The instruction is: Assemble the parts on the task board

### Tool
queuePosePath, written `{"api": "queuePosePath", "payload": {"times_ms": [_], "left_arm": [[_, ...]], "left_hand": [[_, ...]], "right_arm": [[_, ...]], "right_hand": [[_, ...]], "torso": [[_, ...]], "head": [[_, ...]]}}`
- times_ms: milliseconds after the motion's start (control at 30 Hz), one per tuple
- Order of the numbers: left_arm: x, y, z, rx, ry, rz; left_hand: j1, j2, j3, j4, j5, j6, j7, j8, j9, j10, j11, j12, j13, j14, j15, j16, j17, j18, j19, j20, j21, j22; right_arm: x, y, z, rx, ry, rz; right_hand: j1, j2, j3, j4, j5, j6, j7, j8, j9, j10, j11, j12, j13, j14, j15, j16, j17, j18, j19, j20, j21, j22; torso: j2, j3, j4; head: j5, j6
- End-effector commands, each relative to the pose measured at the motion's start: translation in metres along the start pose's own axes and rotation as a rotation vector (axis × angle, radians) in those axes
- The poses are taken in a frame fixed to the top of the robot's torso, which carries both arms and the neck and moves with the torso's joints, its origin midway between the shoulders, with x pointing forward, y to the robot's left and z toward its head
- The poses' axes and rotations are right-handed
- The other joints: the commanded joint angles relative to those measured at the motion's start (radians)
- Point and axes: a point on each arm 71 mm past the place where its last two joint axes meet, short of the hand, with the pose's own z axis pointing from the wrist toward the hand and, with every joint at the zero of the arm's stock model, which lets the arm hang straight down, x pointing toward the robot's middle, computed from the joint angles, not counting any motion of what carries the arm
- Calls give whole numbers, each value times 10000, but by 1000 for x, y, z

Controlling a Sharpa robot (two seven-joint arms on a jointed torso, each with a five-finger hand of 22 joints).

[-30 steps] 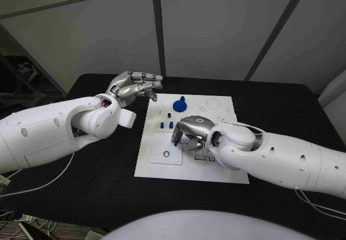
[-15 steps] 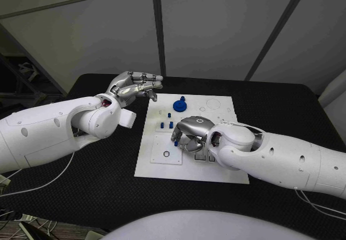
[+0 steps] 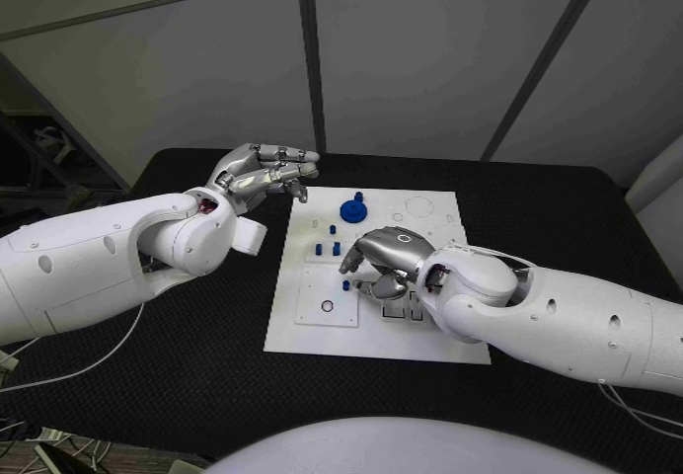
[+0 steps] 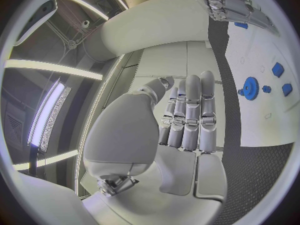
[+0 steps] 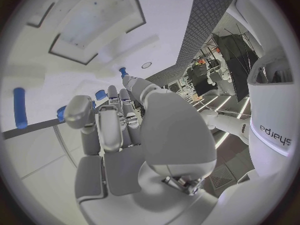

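Right hand (image 3: 387, 259) was seen low over the task board (image 3: 373, 334) middle, fingers curled in; whether anything was held couldn't be told. In the rt wrist view the same hand (image 5: 119, 130) was set close above the white plate, w/ a blue peg (image 5: 20, 113) lying just beside the fingertips (image 5: 78, 110). A small blue part (image 3: 346, 285) was seen on the board just by the hand's near side, touching or not couldn't be judged. Bare board was left toward the near edge; a dark ring (image 3: 329, 306) was seen there on a raised panel. Further back, small blue blocks (image 3: 329, 248) were set in a cluster beside the hand, and a blue gear (image 3: 354, 208) was seen near the far edge, well apart from both hands. Left hand (image 3: 265, 172) was held off the board's far left corner over the black table (image 3: 171, 385), fingers loosely curled, nothing gripped. Open table was left round all board edges.
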Motion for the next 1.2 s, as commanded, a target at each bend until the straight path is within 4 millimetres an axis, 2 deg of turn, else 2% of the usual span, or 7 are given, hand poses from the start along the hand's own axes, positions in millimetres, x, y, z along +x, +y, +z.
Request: {"api": "queuePosePath", "payload": {"times_ms": [33, 167, 333, 533, 800, 967, 1200], "left_arm": [[0, -1, 0, 32, 137, -65], [0, -1, 0, 28, 136, -64], [-1, -1, 0, 25, 153, -70], [0, -1, 1, 23, 185, -82], [1, 0, 2, 21, 238, -103], [1, 0, 2, 15, 228, -99], [0, 0, 2, 9, 226, -98]], "left_hand": [[11, 88, -24, -23, -40, -5, 44, -35, -8, -77, 1, 52, -9, 64, 10, -37, -10, -163, 88, 10, -57, -16], [16, 101, -25, -25, -40, -4, 45, -36, -7, -82, 3, 57, -9, 64, 10, -43, -17, -162, 88, 11, -61, -19], [17, 103, -25, -26, -40, -4, 45, -36, -7, -84, 3, 58, -9, 64, 10, -44, -18, -162, 88, 11, -61, -20], [13, 103, -29, -25, -42, -3, 46, -36, -6, -85, 4, 60, -9, 64, 11, -46, -20, -163, 88, 12, -63, -21], [13, 103, -30, -25, -42, -3, 46, -36, -6, -85, 4, 60, -9, 64, 11, -47, -20, -163, 88, 12, -63, -21], [4, 103, -39, -21, -44, -3, 46, -37, -6, -87, 5, 65, -8, 64, 14, -51, -24, -164, 88, 14, -67, -24], [4, 103, -39, -21, -44, -3, 46, -37, -6, -87, 5, 65, -8, 64, 14, -51, -24, -164, 88, 14, -67, -24]], "right_arm": [[-9, 0, -9, -204, -902, 127], [-19, -13, -21, 251, -837, 177], [-36, -41, -34, 1126, -647, -33], [-45, -63, -47, 1756, -379, -244], [-45, -71, -47, 1976, -74, -343], [-42, -73, -45, 2045, 121, -371], [-41, -79, -41, 2265, 97, -454]], "right_hand": [[-34, -90, -50, 10, 59, -34, 28, 35, 14, -83, -10, 41, 13, 334, 46, -3, -93, 91, -114, -14, -83, -77], [-67, -138, -107, 28, 2, -38, 0, 37, 20, -150, -12, 65, 12, 303, 52, -52, -186, 118, -210, -3, -170, -196], [-123, -243, -309, 82, -165, -153, -64, 14, 15, -398, -12, 103, 5, 249, 61, -121, -327, 152, -340, 10, -306, -360], [-3, -261, -1005, 210, -142, -346, -183, 27, 25, -993, 69, 286, 22, 55, 126, -384, -836, 288, -826, 75, -835, -1038], [115, -195, -1208, 253, -132, -379, -230, 28, 29, -1116, 84, 409, 27, 53, 138, -370, -847, 289, -815, 89, -869, -1064], [179, -131, -1260, 276, -100, -371, -244, 38, 34, -1099, 75, 507, 37, 69, 133, -345, -830, 284, -774, 87, -856, -1040], [367, 49, -1207, 288, -170, -284, -180, 71, 54, -1073, 48, 684, 34, 97, 106, -310, -811, 271, -688, 66, -818, -985]], "torso": [[-12, -14, -6], [-11, -18, -10], [-13, -20, -24], [2, -12, -14], [3, -16, 7], [19, -14, -8], [2, -19, 10]], "head": [[-59, 44], [-142, 115], [-209, 209], [-241, 281], [-262, 268], [-239, 243], [-246, 240]]}}
